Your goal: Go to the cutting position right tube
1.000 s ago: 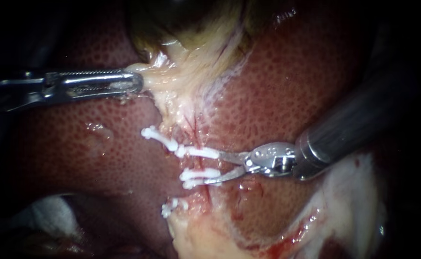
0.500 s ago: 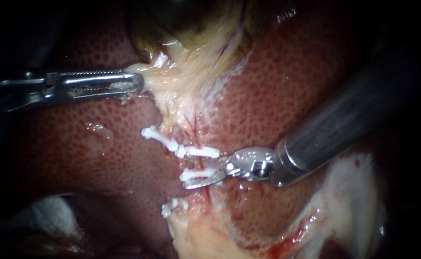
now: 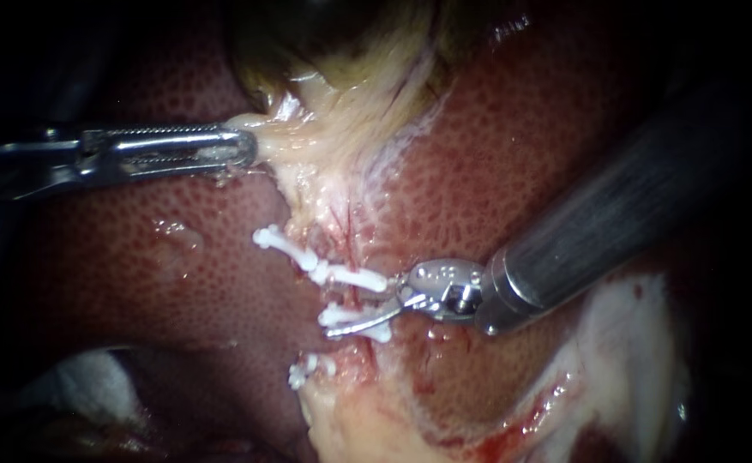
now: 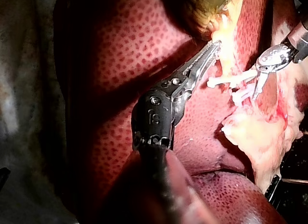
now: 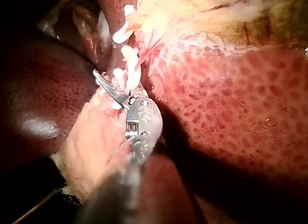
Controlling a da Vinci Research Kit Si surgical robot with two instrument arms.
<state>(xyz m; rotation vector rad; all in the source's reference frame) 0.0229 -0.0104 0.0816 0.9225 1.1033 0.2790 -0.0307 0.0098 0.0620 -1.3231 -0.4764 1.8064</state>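
1. my right instrument (image 3: 367,307), a slim steel shaft ending in two thin blades, is open. its lower blade lies across the lower of two white plastic clips (image 3: 350,275) on the reddish tube.
2. i'd centre the blades between the clips, touching neither.
3. my left instrument (image 3: 238,147) grips pale yellow tissue (image 3: 307,141).
4. since half a second ago, the blades have spread wider and the left is unmoved.

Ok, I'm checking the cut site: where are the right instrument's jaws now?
In the endoscope view the right instrument, coming in from the right, has its open jaws just below centre at the tube, with the lower blade across the lower clip.
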